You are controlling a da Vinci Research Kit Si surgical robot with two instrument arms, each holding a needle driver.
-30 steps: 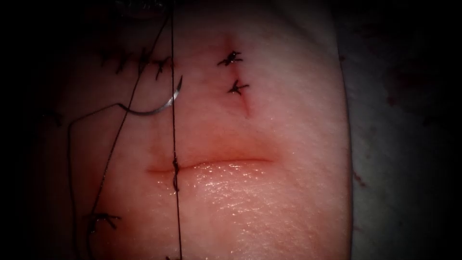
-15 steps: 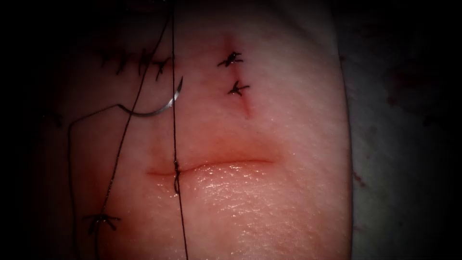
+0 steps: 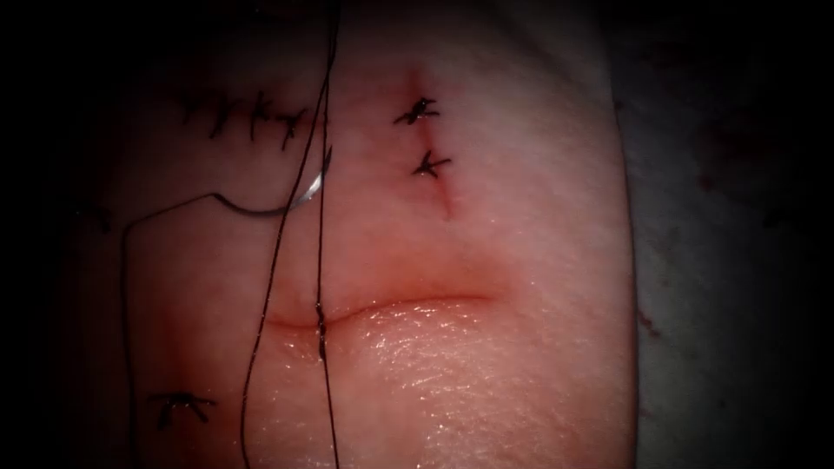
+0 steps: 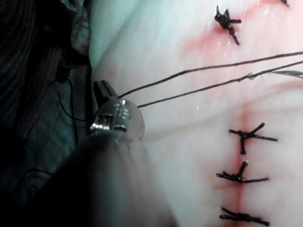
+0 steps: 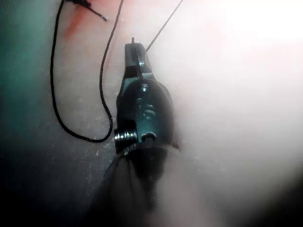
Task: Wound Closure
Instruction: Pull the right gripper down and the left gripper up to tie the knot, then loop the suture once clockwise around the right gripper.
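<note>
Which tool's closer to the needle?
Left, probably: left tool holds thread running past the needle, lying free above the cut. Right tool holds thread beside a slack loop.

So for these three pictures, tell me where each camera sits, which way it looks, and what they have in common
Endoscope view: above and in front of the tissue, looking down at the cut, the free needle and two thread strands.
Left wrist view: near the left arm's wrist, looking along its shaft at the left tool, shut on the thread.
Right wrist view: near the right arm's wrist, looking along its shaft at the right tool, shut on the thread.
Shared: the tissue and the thread.
</note>
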